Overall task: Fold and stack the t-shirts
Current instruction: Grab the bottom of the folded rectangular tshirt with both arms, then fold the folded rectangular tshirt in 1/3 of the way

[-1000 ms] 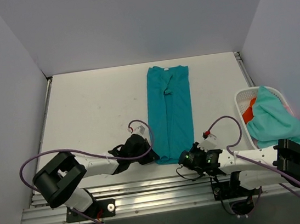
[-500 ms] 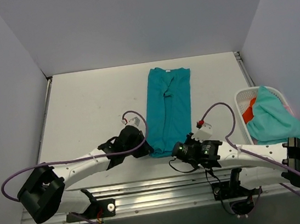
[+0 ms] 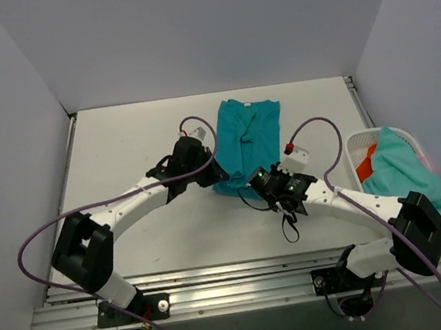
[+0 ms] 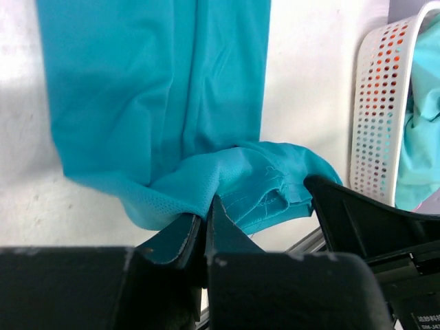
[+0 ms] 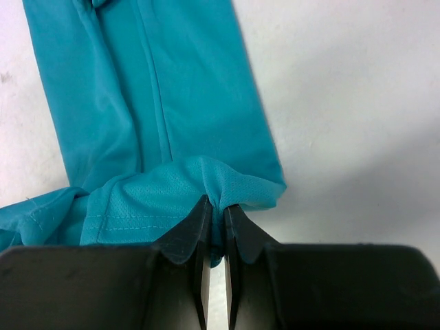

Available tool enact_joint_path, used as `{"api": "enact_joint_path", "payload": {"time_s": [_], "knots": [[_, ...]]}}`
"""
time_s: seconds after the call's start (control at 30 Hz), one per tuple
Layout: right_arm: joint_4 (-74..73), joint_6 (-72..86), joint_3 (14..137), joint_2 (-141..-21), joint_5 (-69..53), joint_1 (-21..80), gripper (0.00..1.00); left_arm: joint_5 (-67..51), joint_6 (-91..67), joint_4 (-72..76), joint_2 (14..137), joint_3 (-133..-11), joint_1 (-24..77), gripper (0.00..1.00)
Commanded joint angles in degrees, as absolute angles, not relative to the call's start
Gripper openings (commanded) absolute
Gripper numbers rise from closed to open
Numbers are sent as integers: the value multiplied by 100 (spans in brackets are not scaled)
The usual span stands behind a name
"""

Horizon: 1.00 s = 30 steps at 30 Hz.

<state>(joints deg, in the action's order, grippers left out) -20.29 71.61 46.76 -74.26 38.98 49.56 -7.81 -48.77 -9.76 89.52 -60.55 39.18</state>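
Open table [image 3: 129,152] left of teal t-shirt [image 3: 259,139], heaped white basket [image 3: 352,150] — blocking the right edge

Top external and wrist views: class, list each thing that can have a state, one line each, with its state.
teal t-shirt: folded into a long strip, near hem lifted.
left gripper: jaws shut on the teal t-shirt's hem.
right gripper: jaws shut on the same hem.
basket: upright, full.
aqua t-shirt: crumpled, draped over the basket.
orange-red t-shirt: bunched inside the basket.

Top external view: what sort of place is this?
Probably a lab test booth, not a home: a white table boxed in by blank walls, robot arms bolted to an aluminium rail, a staged basket of t-shirts.
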Motion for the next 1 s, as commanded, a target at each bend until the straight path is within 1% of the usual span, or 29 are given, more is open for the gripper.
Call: {"api": "enact_joint_path", "payload": {"time_s": [0.0,0.23,0.4,0.5,0.53,0.6,0.63,0.67,0.7,0.73,0.77,0.8,0.83,0.87,0.9,0.97], "knots": [[-1900,6452,5009,-7672,4096,4546,0,-1028,-4597,-1134,9489,-6784,3779,8],[-1380,5801,5693,-8568,3745,3834,0,-1485,-4562,-1186,10624,-7979,3569,8],[-950,5380,6292,-9771,3350,3341,0,-1538,-4526,-1213,11309,-8595,3323,8],[-1071,5309,6889,-10571,3296,3033,0,-1678,-4500,-1178,11688,-9043,3121,11],[-1133,5300,7056,-10895,3296,2971,0,-1827,-4483,-1186,11959,-9322,2981,14],[-1378,5326,7522,-11152,3383,2822,2,-2003,-4447,-1213,12320,-9596,2822,21],[-1449,5378,7671,-11301,3532,2778,3,-2178,-4421,-1178,12435,-9719,2682,35],[-1555,5388,7925,-11364,3585,2690,6,-2258,-4421,-1160,12532,-9938,2602,44],[-1617,5388,8067,-11416,3629,2646,9,-2346,-4421,-1117,12716,-10036,2541,56],[-1669,5327,8225,-11521,3717,2585,25,-2564,-4403,-1081,12813,-10159,2427,69],[-1722,5274,8392,-11583,3779,2540,41,-2679,-4377,-1046,12910,-10456,2374,89],[-1966,5273,8776,-11645,3884,2453,73,-2785,-4351,-1107,13155,-10650,2330,95],[-2099,5265,8980,-11750,3980,2435,83,-2873,-4342,-1177,13279,-10870,2286,94],[-2248,5230,9174,-11777,4112,2408,91,-3031,-4350,-1239,13385,-11290,2198,94],[-2285,5160,9341,-11795,4139,2373,94,-3067,-4359,-1370,13551,-11468,2162,94],[-2294,4915,9755,-11778,4183,2364,95,-3032,-4386,-1433,13605,-11697,2066,94]]}}
